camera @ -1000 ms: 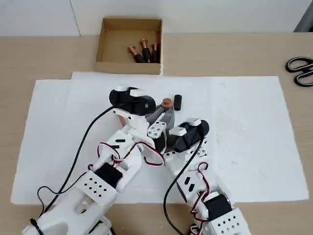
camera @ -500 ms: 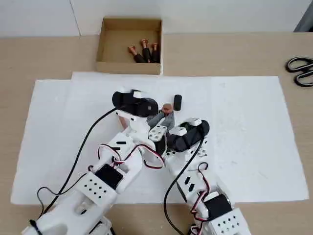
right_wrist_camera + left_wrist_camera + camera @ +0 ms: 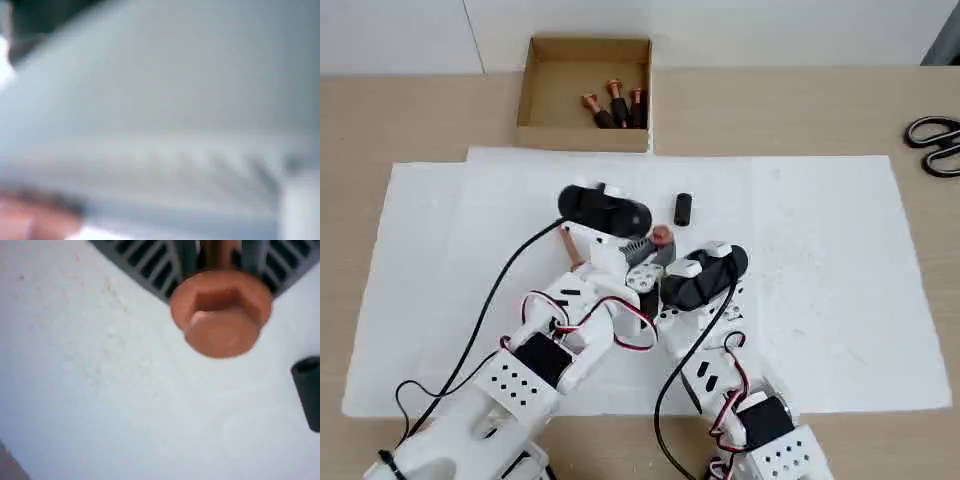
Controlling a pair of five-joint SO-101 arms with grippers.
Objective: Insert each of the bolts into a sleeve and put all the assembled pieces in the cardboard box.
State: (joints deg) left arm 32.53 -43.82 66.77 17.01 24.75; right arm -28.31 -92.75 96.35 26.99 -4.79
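Lower than a second ago, my left hand [image 3: 652, 248] clamps the bolt [image 3: 220, 315]; a sleeve [image 3: 682, 209] lies just beside it, toward the worktop's far edge. Insertion step, I judge: next is pushing the bolt down into the sleeve at my right gripper.

Seen from above, the light is soft and even, bright across the white sheet [image 3: 820, 300] with no glare. Shadows are faint and short, hugging the two arms [image 3: 550, 350] at lower centre of the frame and lying thin inside the walls of the cardboard box [image 3: 585, 138] at upper centre. The left wrist view is well lit, though the bolt [image 3: 221, 312] head sits soft-edged, very near the lens. The right wrist view is smeared throughout; I can barely make out what seems a pale surface.
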